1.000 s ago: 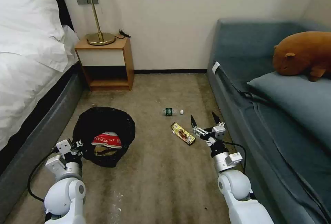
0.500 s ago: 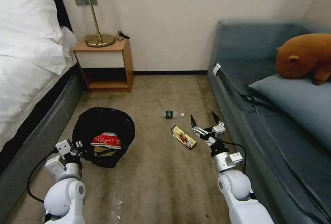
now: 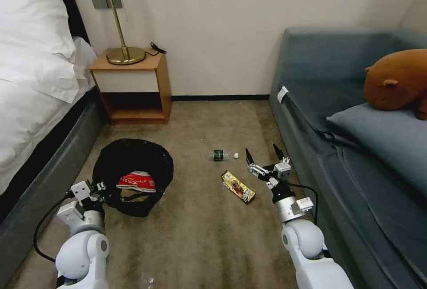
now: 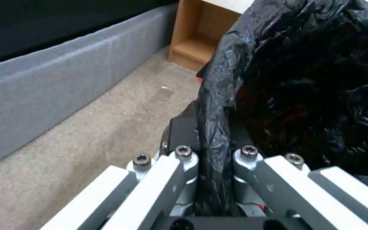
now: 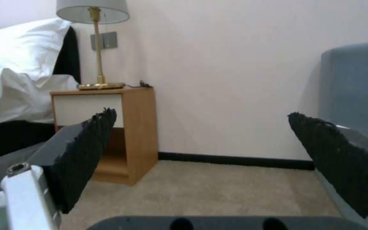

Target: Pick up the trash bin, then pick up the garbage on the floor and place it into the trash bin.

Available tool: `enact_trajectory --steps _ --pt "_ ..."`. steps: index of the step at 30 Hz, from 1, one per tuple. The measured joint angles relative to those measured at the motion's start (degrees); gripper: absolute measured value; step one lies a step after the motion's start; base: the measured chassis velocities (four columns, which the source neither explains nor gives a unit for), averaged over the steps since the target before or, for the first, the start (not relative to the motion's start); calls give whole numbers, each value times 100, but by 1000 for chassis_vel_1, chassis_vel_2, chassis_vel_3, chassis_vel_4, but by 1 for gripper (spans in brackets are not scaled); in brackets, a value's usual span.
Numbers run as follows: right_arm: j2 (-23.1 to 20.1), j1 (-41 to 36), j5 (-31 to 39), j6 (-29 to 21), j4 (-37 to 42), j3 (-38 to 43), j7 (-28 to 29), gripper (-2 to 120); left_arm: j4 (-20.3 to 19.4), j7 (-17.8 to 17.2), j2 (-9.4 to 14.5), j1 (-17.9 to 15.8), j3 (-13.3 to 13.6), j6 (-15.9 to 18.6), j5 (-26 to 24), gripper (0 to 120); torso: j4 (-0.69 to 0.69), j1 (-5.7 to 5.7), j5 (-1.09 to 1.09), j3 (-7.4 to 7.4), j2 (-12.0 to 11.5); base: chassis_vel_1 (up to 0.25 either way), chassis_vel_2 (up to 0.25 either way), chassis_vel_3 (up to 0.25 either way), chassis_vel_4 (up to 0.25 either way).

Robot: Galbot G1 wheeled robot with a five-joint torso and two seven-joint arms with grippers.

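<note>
The trash bin [image 3: 133,164], lined with a black bag, hangs tilted at lower left over the floor [image 3: 200,231]. My left gripper [image 3: 100,188] is shut on its near rim. The left wrist view shows that gripper [image 4: 211,140] pinching the bag-covered rim of the bin [image 4: 303,80]. A red-and-white packet [image 3: 138,181] and brown paper [image 3: 132,196] lie inside. On the carpet lie a small clear bottle [image 3: 222,155] and a gold-brown wrapper [image 3: 238,186]. My right gripper [image 3: 262,153] stands open just right of both, holding nothing; its black pads [image 5: 86,150] are spread wide.
A bed [image 3: 35,102] with a grey base runs along the left. A wooden nightstand [image 3: 133,84] with a brass lamp [image 3: 120,53] stands against the back wall. The blue sofa [image 3: 356,146] with a brown plush toy [image 3: 396,82] lines the right, close to my right arm.
The whole view has shifted: bottle and wrapper slid lower in the picture and the nightstand slid left, so the camera moved forward. Both arms and the held bin keep their places.
</note>
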Motion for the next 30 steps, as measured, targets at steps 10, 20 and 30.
enact_trajectory --steps 10,20,30 --pt "-1 -9 7 39 -40 16 -22 100 13 1 -12 -13 -1 -6 2 4 0 0 0 0 0 -95 92 77 -95" --pt "11 -36 -2 60 -45 -7 -43 100 21 3 -22 -7 5 -45 11 4 0 0 0 0 0 -67 74 78 -69" --pt "63 -78 -64 64 -23 -48 -49 100 -31 2 -17 45 -21 -45 -18 4 0 0 0 0 0 -78 75 85 -82"
